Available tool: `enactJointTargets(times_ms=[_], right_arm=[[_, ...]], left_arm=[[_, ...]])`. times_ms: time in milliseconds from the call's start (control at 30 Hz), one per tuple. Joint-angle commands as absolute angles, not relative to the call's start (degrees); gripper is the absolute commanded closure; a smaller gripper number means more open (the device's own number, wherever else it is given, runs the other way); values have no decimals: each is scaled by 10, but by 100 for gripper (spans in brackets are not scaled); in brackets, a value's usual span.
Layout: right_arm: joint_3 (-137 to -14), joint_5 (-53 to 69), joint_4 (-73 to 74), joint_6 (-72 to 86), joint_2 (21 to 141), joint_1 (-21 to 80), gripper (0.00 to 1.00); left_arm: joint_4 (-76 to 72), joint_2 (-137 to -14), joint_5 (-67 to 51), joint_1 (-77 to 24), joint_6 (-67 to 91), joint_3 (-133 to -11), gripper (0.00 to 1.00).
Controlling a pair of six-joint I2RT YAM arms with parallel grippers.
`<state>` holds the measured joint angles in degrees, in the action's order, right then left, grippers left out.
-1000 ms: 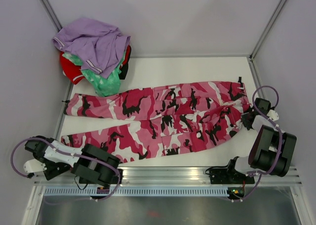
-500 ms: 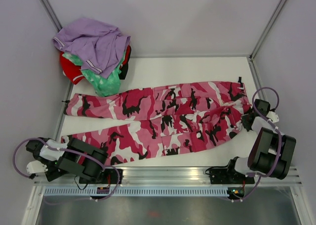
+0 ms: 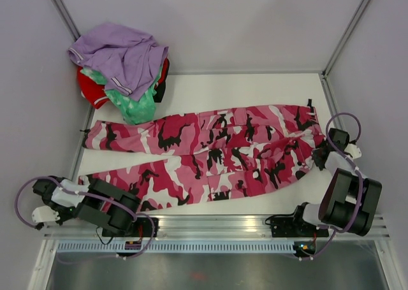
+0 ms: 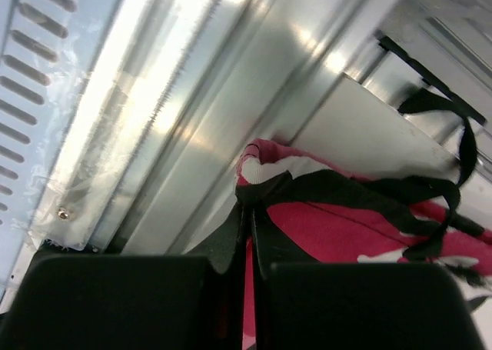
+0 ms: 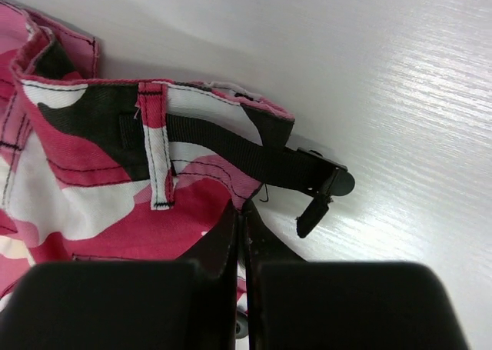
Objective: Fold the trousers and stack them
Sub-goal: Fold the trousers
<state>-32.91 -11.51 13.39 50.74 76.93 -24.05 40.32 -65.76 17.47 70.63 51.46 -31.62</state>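
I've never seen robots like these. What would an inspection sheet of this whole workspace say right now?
Surface: white table, no spills seen.
Job's things: trousers spread flat, waist at right, legs pointing left, not yet folded.
Clutter: pile of clothes in the far left corner, lavender over green and red.
Hands: left hand shut on a leg hem; right hand shut on the waistband edge.
Cables: left cable and right cable, purple loops, off the cloth.
Surroundings: plain walls, metal rail at near edge.

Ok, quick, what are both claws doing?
Left gripper: shut on the pink camouflage cloth trousers, at a leg cuff.
Right gripper: shut on the trousers' waistband.
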Motion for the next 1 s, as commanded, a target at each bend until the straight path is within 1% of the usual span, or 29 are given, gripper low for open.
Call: enactJointTargets(times_ms=[0,100,133,167,267,433,533,700,800,967], right_arm=[[-344,-123,145,495,726,-240,100],[-385,-120,155,480,708,-240,100],[-397,-117,165,477,706,-240,100],[-423,-114,171,475,705,-240,100],[-471,-104,183,462,702,-239,100],[-549,-90,182,415,710,-239,100],[-599,-52,168,386,740,-237,100],[-646,35,106,345,810,-227,100],[-701,38,112,321,877,-212,100],[-792,34,120,304,988,-196,100]], left_arm=[[390,-644,161,676,489,-365,98],[413,-644,173,629,490,-403,98],[421,-642,184,612,494,-435,98],[432,-642,199,577,498,-453,98],[447,-636,234,516,509,-511,98],[442,-665,252,455,513,-606,98],[446,-719,258,418,501,-662,98],[403,-780,271,368,476,-705,98],[408,-829,300,344,472,-766,98],[429,-909,315,328,483,-816,98]])
